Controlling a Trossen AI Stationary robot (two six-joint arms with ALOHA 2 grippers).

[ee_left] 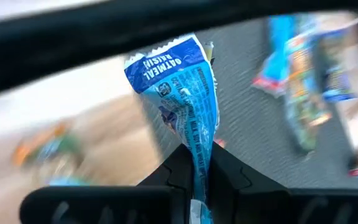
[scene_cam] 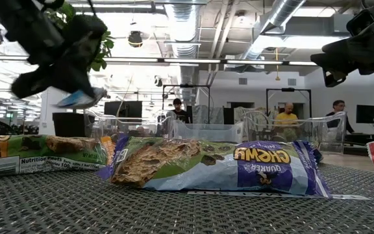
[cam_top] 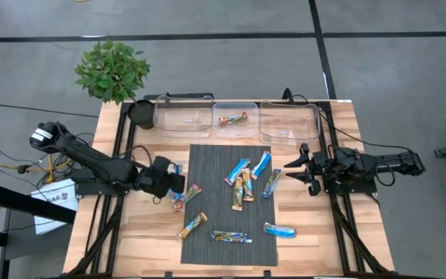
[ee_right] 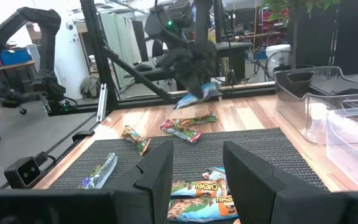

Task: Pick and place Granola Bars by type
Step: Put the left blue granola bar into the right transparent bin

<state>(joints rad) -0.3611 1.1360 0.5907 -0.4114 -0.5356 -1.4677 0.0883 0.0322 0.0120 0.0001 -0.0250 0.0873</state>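
Observation:
My left gripper (cam_top: 174,175) hovers over the bare wood at the left edge of the dark mat (cam_top: 207,252), shut on a bright blue granola bar (ee_left: 182,87). The low view shows that bar (scene_cam: 80,99) in the air. Several other bars lie flat on the mat: a cluster near the middle (cam_top: 242,180), a multicoloured one (cam_top: 186,198) close to my left gripper, and others along the near part (cam_top: 231,236). One bar (cam_top: 232,118) lies in the middle clear bin. My right gripper (ee_right: 197,174) is open, raised near the mat's right edge (cam_top: 296,170). My left gripper pinches the blue bar between its two fingers by one end of the wrapper (ee_left: 199,158). The rest of the bar sticks out past the fingertips, its far crimped end (ee_left: 166,53) free. The bar is lifted clear of the table (ee_right: 197,93).
Three clear bins stand in a row along the far edge: left (cam_top: 183,115), middle (cam_top: 237,108), right (cam_top: 289,120). A black cup (cam_top: 142,112) and a potted plant (cam_top: 113,70) sit at the far left corner. People stand in the room behind the table (scene_cam: 286,117).

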